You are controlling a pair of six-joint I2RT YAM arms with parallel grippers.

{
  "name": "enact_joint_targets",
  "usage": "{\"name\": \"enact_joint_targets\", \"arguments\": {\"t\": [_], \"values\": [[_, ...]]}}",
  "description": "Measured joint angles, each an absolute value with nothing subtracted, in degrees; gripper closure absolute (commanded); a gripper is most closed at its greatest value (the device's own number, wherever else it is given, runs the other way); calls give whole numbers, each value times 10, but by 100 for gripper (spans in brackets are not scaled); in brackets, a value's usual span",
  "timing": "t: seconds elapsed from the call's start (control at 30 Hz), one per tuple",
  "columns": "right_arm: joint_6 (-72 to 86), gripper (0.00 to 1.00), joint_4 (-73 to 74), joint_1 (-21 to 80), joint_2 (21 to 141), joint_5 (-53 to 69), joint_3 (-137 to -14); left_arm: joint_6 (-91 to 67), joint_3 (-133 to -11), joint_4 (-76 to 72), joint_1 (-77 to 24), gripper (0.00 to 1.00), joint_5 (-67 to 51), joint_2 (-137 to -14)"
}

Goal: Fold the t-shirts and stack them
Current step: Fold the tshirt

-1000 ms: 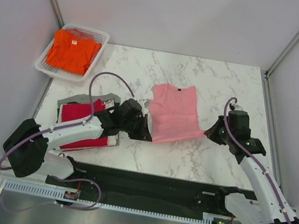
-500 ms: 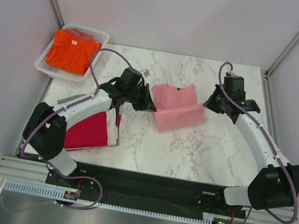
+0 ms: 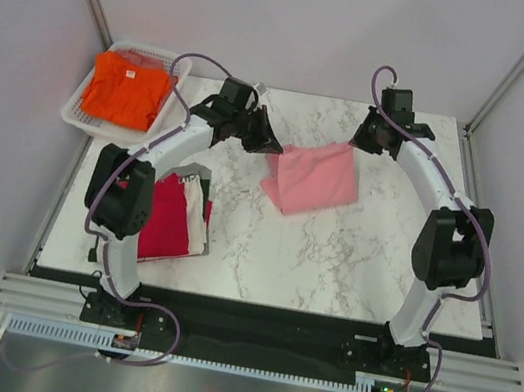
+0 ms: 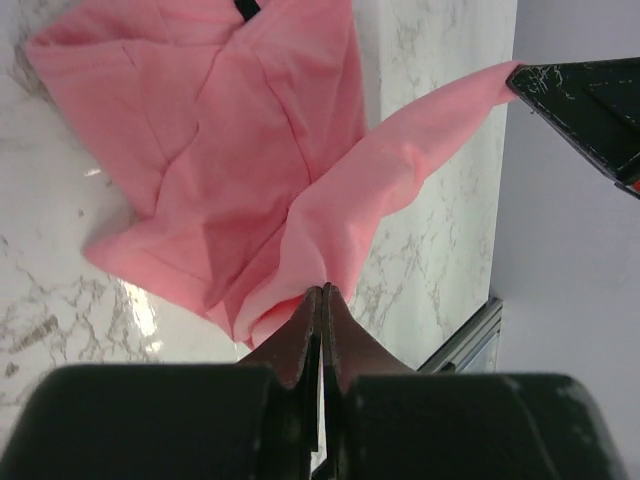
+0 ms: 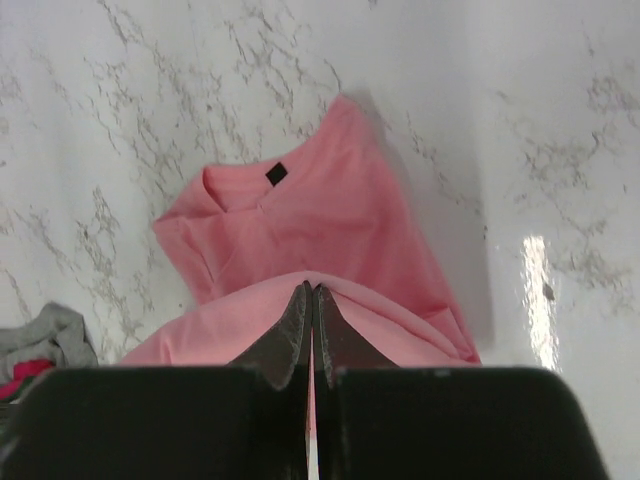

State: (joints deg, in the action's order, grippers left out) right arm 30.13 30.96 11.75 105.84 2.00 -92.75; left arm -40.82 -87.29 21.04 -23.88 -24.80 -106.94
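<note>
Pinching the pink t-shirt are left gripper and right gripper (both clenched).

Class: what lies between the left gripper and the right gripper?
A raised edge of the pink t-shirt, stretched from the left gripper to the right gripper; the top external view shows it.

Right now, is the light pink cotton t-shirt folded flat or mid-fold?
Mid-fold. One edge of the light pink cotton t-shirt hangs lifted between the shut left gripper and right gripper; its collar half lies flat.
</note>
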Motion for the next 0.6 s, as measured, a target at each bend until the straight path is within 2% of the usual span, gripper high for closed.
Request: {"name": "enact_joint_targets", "arguments": {"t": [0.23,0.27,0.3,0.33,0.37,0.47,0.5,0.6], "values": [[302,97,303,109,1201,48,-1076,-408,-1004,222,-197,98,-265,-1201],[303,93,298,107,1225,54,-1098,-408,-1018,223,-191,98,-266,-1218],[305,84,288,106,1248,62,-1117,-408,-1031,225,-184,98,-267,-1235],[309,68,282,105,1269,70,-1133,-408,-1043,226,-178,94,-267,-1252],[312,36,267,103,1297,83,-1153,-408,-1057,228,-171,86,-267,-1269],[318,2,235,98,1367,121,-1198,-406,-1084,228,-154,39,-272,-1309],[318,2,227,98,1387,129,-1207,-404,-1086,228,-149,24,-271,-1317],[305,7,213,93,1409,146,-1199,-406,-1076,237,-139,19,-264,-1323]]}}
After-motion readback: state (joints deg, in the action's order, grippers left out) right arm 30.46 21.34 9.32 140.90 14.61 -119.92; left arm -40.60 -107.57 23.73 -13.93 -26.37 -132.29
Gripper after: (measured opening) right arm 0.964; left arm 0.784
